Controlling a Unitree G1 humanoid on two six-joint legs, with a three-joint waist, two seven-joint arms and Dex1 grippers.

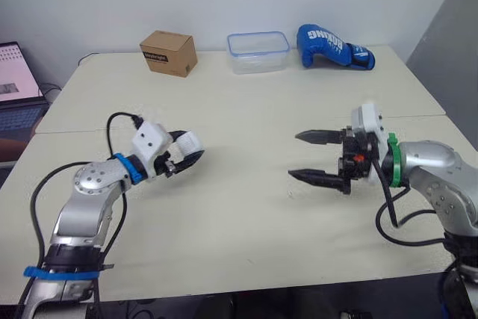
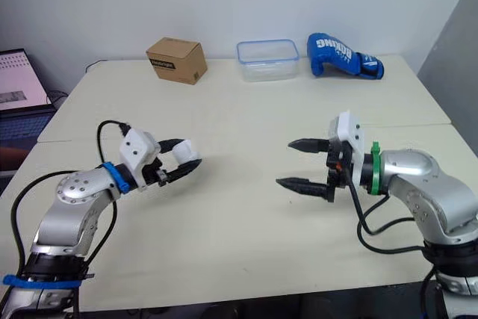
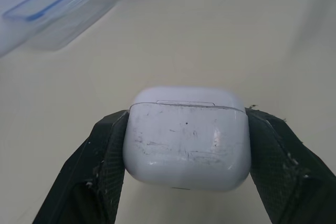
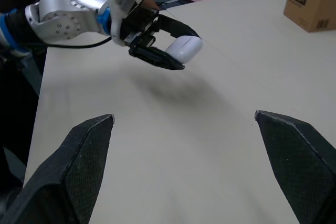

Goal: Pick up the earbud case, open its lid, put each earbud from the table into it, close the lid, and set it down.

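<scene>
- Left gripper is clenched on the earbud case, one black finger pressed to each side of it.
- The case is white and scuffed. Its lid is shut and the seam line shows near the upper edge.
- The case sits right at the left gripper's fingertips and pokes out a bit past them.
- The case and left gripper are up off the bench, with a soft shadow on the surface below them.
- Left gripper points across toward the right gripper.
- Right gripper is released, its two fingers spread wide with nothing between them.
- The right gripper's tips aim back at the left gripper. The two are well apart, with bare bench between them.
- The right gripper is also off the bench, one finger above the other.
- From the right wrist, the case appears straight ahead of the right gripper, roughly centred between its spread fingers but far beyond them.
- Cardboard box is at the far edge of the bench, well beyond the left gripper.
- Clear plastic container with a blue-rimmed lid is beside the box, far beyond both grippers.
- Blue boxing glove is next to the container, far beyond the right gripper.
- Laptop is off the bench edge, out past the left gripper's outer side.
</scene>
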